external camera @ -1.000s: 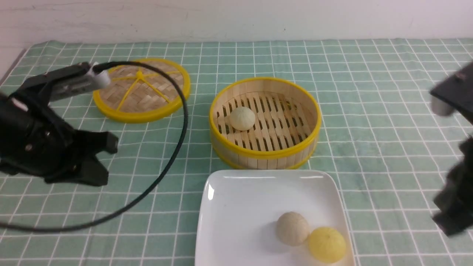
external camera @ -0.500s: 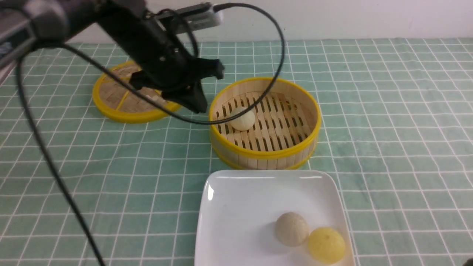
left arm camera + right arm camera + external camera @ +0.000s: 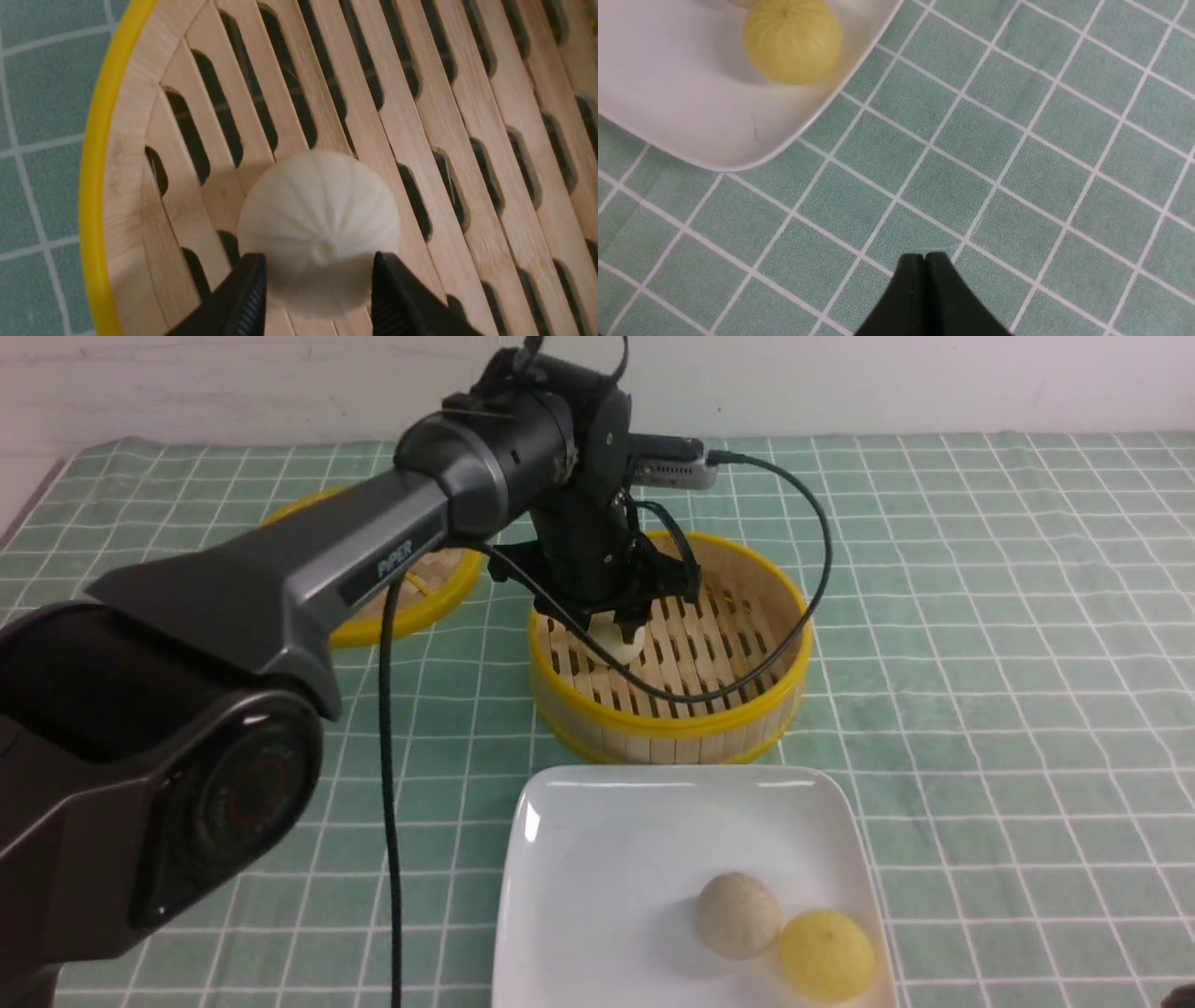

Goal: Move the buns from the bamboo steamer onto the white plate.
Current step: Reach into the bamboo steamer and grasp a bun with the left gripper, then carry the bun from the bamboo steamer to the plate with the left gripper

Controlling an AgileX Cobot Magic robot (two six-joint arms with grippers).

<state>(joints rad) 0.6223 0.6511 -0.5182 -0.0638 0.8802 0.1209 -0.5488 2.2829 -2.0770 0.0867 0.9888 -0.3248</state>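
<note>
One pale cream bun [image 3: 611,644] [image 3: 317,210] lies on the slatted floor of the bamboo steamer [image 3: 672,723] [image 3: 93,186], near its left wall. My left gripper [image 3: 621,627] [image 3: 317,261] reaches down into the steamer and stands open, one finger on each side of this bun, just above it. A second pale bun [image 3: 738,915] rests on the white plate [image 3: 607,840] [image 3: 668,93] in front of the steamer. My right gripper [image 3: 924,256] is shut and empty over the cloth, right of the plate's corner.
A bright yellow bun [image 3: 826,954] [image 3: 791,39] sits on the plate touching the pale one. The flat woven lid [image 3: 439,581] lies at the back left, mostly behind my left arm. The arm's black cable [image 3: 794,616] loops over the steamer. A green checked cloth covers the table.
My left arm swung from the front left, over the lid, into the steamer, and its gripper opened around the bun. The right arm drew back out of the front view.
</note>
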